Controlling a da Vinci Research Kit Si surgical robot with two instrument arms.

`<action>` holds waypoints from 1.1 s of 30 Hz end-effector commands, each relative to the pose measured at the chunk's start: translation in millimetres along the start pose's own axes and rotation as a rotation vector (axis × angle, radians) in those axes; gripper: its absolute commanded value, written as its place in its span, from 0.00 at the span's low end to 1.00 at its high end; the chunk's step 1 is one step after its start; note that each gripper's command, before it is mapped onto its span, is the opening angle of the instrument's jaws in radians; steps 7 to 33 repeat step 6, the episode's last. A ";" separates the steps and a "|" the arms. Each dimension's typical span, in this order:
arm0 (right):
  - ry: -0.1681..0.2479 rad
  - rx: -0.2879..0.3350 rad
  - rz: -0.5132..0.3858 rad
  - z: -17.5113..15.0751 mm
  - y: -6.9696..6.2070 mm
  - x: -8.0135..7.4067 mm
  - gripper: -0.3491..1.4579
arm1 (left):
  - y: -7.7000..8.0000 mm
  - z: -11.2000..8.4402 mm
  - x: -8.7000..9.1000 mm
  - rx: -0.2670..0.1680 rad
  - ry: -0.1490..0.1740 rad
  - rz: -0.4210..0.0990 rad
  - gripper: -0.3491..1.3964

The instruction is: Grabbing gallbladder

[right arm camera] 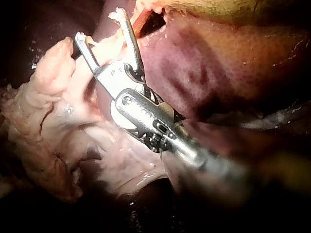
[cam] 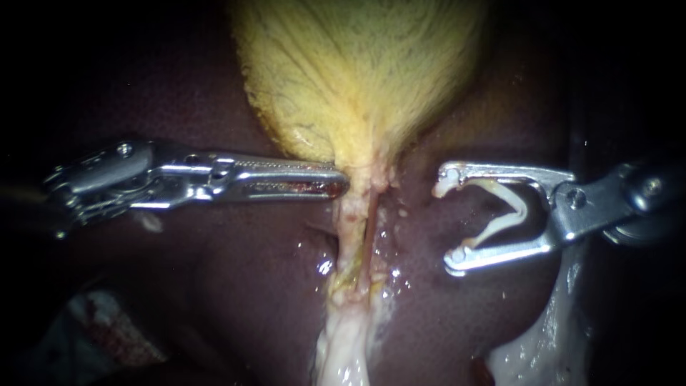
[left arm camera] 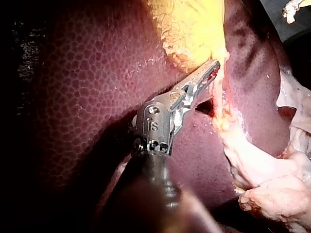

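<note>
The yellow gallbladder (cam: 357, 71) hangs at the top centre and narrows to a neck. From there a pale strand of tissue (cam: 361, 229) runs down over the dark liver (cam: 214, 286). My left instrument (cam: 343, 182) comes in level from the left. Its jaws lie together, with the tip against the gallbladder neck. In the left wrist view this tip (left arm camera: 214, 68) rests at the edge of the gallbladder (left arm camera: 189, 29). My right instrument (cam: 449, 218) stands right of the strand and apart from it. Its jaws are spread wide around a pale V-shaped clip (cam: 518, 207) that touches both. The right wrist view shows these jaws (right arm camera: 99, 25) spread beside pale tissue.
Pale fatty tissue (cam: 343, 343) continues below the strand, and more of it lies at the lower right (cam: 543, 336). A blood-stained cloth (cam: 107, 322) sits in the dark at the lower left. Wet liver surface surrounds both tips.
</note>
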 end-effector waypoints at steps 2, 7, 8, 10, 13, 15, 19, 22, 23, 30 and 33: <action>0.000 0.000 0.000 0.0 0.0 0.0 0.52 | 0.0 0.0 0.0 0.000 0.000 0.000 0.00; 0.000 0.000 0.000 0.0 0.0 0.0 0.52 | 0.0 0.0 0.0 0.000 0.000 -0.006 0.00; 0.000 0.000 0.000 0.0 0.0 0.0 0.52 | 0.0 0.0 0.0 0.000 0.000 -0.006 0.00; 0.000 0.000 0.000 0.0 0.0 0.0 0.52 | 0.0 0.0 0.0 0.000 0.000 -0.006 0.00; 0.000 0.000 0.000 0.0 0.0 0.0 0.52 | 0.0 0.0 0.0 0.000 0.000 -0.006 0.00; 0.000 0.000 0.000 0.0 0.0 0.0 0.52 | 0.0 0.0 0.0 0.000 0.000 -0.006 0.00; 0.000 0.000 0.000 0.0 0.0 0.0 0.52 | 0.0 0.0 0.0 0.000 0.000 -0.006 0.00; 0.000 0.000 0.000 0.0 0.0 0.0 0.52 | 0.0 0.0 0.0 0.000 0.000 -0.006 0.00; 0.000 0.000 0.000 0.0 0.0 0.0 0.52 | 0.0 0.0 0.0 0.000 0.000 -0.006 0.00; 0.000 0.000 0.000 0.0 0.0 0.0 0.52 | 0.0 0.0 0.0 0.000 0.000 -0.006 0.00; 0.000 0.000 0.000 0.0 0.0 0.0 0.52 | 0.0 0.0 0.0 0.000 0.000 -0.006 0.00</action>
